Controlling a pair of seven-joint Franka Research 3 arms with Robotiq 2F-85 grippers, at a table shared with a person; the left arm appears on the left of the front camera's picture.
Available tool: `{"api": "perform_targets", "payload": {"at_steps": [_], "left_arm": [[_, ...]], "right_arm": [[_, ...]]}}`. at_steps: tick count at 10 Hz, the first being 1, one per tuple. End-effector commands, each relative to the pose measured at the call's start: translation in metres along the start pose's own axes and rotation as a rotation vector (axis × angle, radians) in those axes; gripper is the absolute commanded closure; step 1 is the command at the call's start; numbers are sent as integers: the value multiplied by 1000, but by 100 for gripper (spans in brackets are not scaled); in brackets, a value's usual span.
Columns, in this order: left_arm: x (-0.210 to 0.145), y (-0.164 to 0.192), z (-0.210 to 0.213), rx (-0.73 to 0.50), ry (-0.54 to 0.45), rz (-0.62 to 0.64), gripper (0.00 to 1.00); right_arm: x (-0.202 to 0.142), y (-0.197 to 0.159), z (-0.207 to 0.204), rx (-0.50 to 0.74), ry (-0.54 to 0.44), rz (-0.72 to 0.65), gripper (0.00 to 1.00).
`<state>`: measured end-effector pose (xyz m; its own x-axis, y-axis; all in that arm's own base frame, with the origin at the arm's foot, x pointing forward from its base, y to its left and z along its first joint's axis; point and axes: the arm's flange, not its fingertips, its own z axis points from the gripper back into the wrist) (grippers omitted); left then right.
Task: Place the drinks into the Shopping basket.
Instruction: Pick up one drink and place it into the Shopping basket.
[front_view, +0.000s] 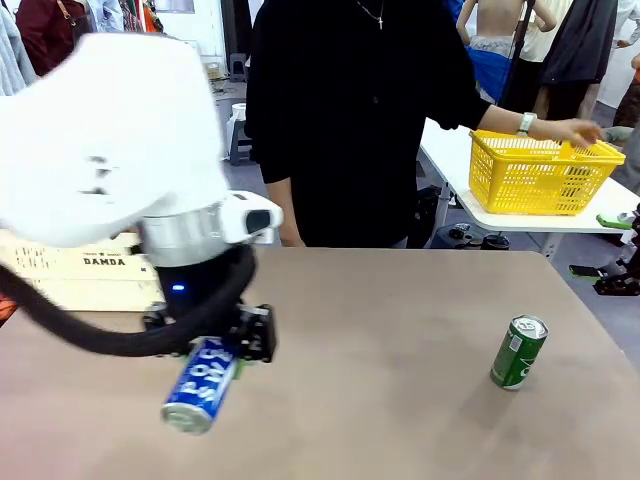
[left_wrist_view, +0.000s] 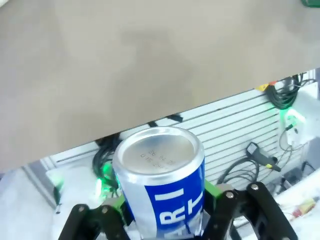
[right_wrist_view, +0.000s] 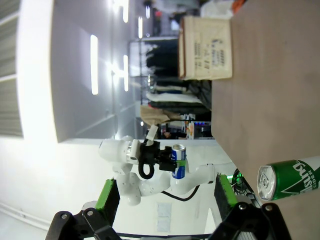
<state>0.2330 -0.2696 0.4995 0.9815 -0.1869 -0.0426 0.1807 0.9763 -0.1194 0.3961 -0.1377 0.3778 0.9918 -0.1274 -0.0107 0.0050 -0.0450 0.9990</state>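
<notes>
Leftward, the left fingers (left_wrist_view: 212, 191) clench the blue can (front_view: 203, 385), which is tilted with its silver top toward the near edge, above the near-left worktop (front_view: 380, 400). The right fingers (right_wrist_view: 108, 196) are released and grasp nothing. 1 green can (front_view: 519, 352) stands on the worktop at right, well apart from the blue can. The box (front_view: 90, 265) sits far left, partly behind the left arm. At far right, a person's hand (front_view: 575, 130) is at the rim of a yellow basket (front_view: 540, 175).
</notes>
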Motion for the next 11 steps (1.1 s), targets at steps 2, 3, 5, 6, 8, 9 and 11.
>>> {"api": "perform_targets", "payload": {"at_steps": [2, 3, 5, 6, 8, 9, 11], "left_arm": [[-21, 38, -29, -150, -161, 387, 100], [-13, 20, 5, -19, -39, 43, 100], [-13, 20, 5, -19, -39, 43, 100], [-20, 35, -9, -46, -71, 141, 100], [0, 77, 42, 1, -80, 64, 100], [23, 112, 84, 11, -126, 104, 100], [79, 171, 140, 51, -175, 38, 100]], "right_arm": [[0, 5, 2, -8, 13, -5, 0], [0, 5, 2, -8, 13, -5, 0], [0, 5, 2, -8, 13, -5, 0], [0, 5, 2, -8, 13, -5, 0], [0, 5, 2, -8, 13, -5, 0], [0, 5, 2, -8, 13, -5, 0], [0, 5, 2, -8, 13, -5, 0]]}}
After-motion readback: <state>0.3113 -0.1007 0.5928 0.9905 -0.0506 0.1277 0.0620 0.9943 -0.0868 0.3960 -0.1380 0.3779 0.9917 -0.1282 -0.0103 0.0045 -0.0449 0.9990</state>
